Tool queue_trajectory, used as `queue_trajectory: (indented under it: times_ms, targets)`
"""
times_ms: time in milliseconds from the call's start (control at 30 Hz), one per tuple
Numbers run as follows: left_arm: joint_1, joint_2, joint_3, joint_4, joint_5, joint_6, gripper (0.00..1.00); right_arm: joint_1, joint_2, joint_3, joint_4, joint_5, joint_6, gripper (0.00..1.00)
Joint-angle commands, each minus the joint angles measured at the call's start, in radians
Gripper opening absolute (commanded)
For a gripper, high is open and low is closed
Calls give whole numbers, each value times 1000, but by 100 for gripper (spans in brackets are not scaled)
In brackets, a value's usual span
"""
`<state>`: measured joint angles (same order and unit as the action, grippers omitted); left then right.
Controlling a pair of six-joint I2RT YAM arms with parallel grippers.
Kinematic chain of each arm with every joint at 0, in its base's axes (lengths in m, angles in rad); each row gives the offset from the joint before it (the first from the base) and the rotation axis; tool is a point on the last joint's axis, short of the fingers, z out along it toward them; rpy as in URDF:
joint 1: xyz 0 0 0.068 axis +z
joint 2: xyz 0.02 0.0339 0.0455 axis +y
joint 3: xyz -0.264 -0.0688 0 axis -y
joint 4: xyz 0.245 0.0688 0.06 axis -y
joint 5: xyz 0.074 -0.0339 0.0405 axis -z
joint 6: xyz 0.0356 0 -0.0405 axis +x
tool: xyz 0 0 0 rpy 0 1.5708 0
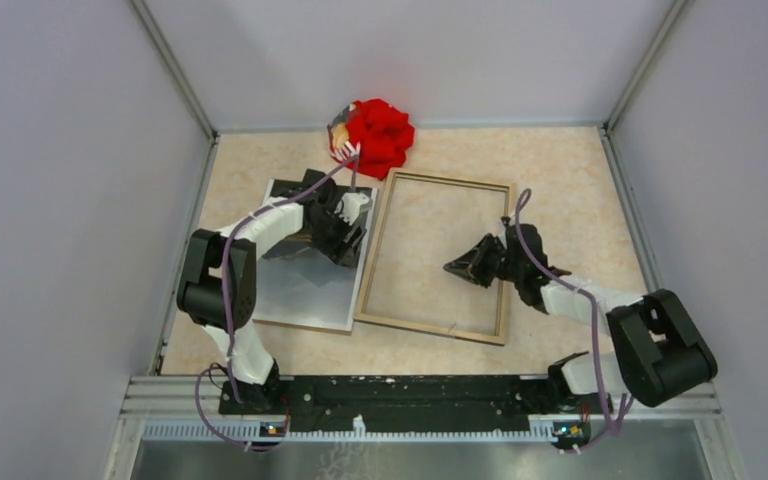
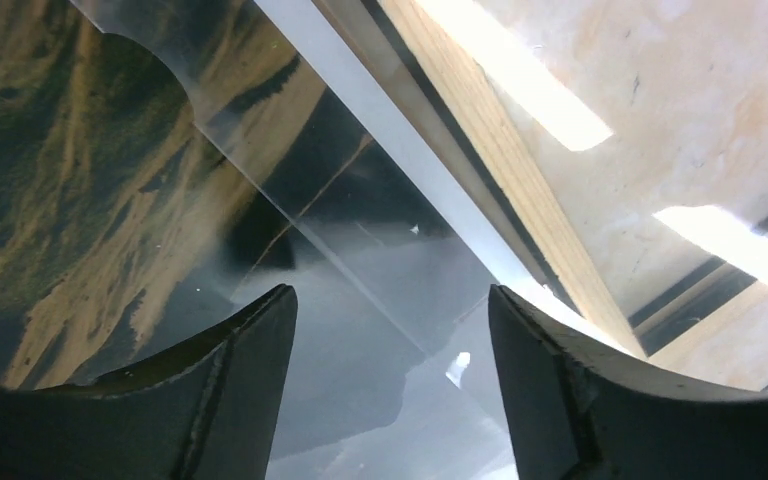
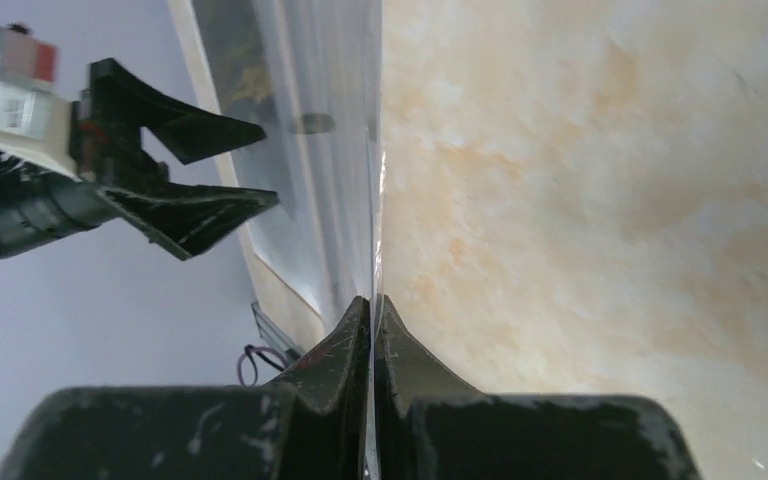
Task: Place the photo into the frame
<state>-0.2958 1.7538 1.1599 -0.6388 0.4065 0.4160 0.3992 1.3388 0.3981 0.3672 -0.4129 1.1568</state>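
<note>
The photo [image 1: 305, 290] lies picture side up on the table's left; its dark print with golden streaks fills the left part of the left wrist view [image 2: 80, 180]. The frame [image 1: 432, 324] lies right of it, wood-coloured back up, its rail passing through the left wrist view [image 2: 520, 180]. My left gripper [image 1: 345, 225] hovers open and empty over the photo's right part [image 2: 390, 300], and shows in the right wrist view [image 3: 270, 162]. My right gripper [image 1: 452, 268] is inside the frame's opening, shut [image 3: 372, 300] on the edge of a thin clear sheet [image 3: 345, 150] that reaches over the photo [image 2: 360, 280].
A red cloth bundle [image 1: 380, 135] lies at the back of the table, just beyond the frame's far left corner. Grey walls enclose the table on the left, right and back. Bare table shows right of the frame [image 1: 560, 200].
</note>
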Motion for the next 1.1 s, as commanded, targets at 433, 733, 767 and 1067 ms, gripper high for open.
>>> queue_trajectory:
  times_ms: [433, 733, 767, 1067]
  targets:
    - [75, 25, 281, -119, 64, -67, 87, -253, -201, 413, -468, -184, -320, 0]
    - [30, 125, 263, -66, 187, -108, 63, -295, -208, 403, -470, -208, -324, 0]
    - [25, 138, 269, -63, 197, -115, 60, -304, -210, 398, -472, -215, -324, 0]
    - [-15, 221, 326, -55, 229, -127, 48, -375, -233, 362, -502, -267, -344, 0]
